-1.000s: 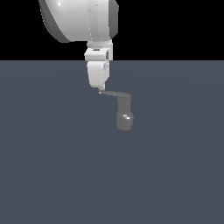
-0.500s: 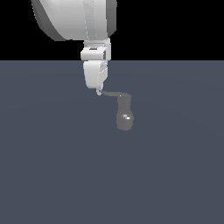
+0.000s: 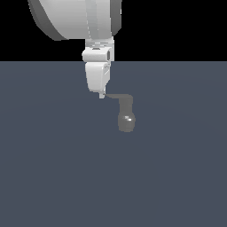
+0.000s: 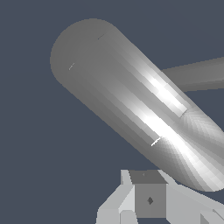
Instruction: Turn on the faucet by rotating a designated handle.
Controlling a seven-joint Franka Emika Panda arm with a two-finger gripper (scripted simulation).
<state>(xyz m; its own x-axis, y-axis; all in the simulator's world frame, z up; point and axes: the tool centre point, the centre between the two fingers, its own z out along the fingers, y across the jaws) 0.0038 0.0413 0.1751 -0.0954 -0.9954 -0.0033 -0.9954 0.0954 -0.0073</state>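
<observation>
At handle (image 3: 117, 96) tip, claw (image 3: 102, 95)

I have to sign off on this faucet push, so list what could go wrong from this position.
1. The gripper meets only the far tip of the handle, on the exterior view's left; a push there could slide off the end.
2. The wrist view shows the handle as a smooth, glossy rounded bar, so the fingers may skid along it.
3. Neither view shows whether the jaws enclose the handle, so the faucet might not turn.
</observation>
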